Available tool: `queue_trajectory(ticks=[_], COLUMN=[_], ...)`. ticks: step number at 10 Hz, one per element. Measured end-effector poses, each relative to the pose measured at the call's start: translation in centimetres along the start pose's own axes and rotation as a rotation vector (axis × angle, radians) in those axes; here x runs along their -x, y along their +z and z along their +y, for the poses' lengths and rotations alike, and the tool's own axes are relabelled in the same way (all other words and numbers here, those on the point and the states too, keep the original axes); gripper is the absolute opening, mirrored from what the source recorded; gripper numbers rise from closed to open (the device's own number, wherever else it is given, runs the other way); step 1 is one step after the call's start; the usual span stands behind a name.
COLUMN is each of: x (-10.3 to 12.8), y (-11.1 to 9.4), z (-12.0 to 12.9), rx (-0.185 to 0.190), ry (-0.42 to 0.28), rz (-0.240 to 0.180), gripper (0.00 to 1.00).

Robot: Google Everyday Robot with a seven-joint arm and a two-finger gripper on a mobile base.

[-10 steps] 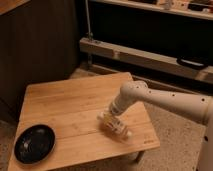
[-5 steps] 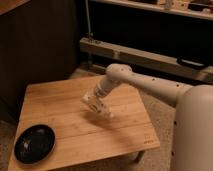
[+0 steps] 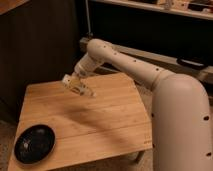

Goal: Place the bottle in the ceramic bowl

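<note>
The gripper (image 3: 75, 82) hangs in the upper left of centre, above the back part of the wooden table (image 3: 115, 115), and it is clamped on the bottle (image 3: 83, 89), which it holds in the air clear of the tabletop. The bottle is small and pale, whitish with a tan patterned band around its body; it lies tilted, its broader end up and left at the gripper, its narrower end pointing down and right. A soft shadow (image 3: 82, 119) falls on the boards below it. The white arm (image 3: 131, 61) runs from the gripper up to a bend, then down to the right to the robot's bulky body (image 3: 180, 125). The ceramic bowl (image 3: 34, 143), round, shallow and glossy black, sits at the table's lower left corner, well apart from the bottle
</note>
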Motion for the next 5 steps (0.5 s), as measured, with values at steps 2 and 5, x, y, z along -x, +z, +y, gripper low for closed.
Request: queue_trajectory(ticks=[2,5], x=[5.0,12.3], y=[-1.5,-1.4], z=[0.9,4.1], rx=[0.035,0.151], ry=[-0.125,-0.345], rz=[-0.043,-0.162], gripper=[0.09,0.09])
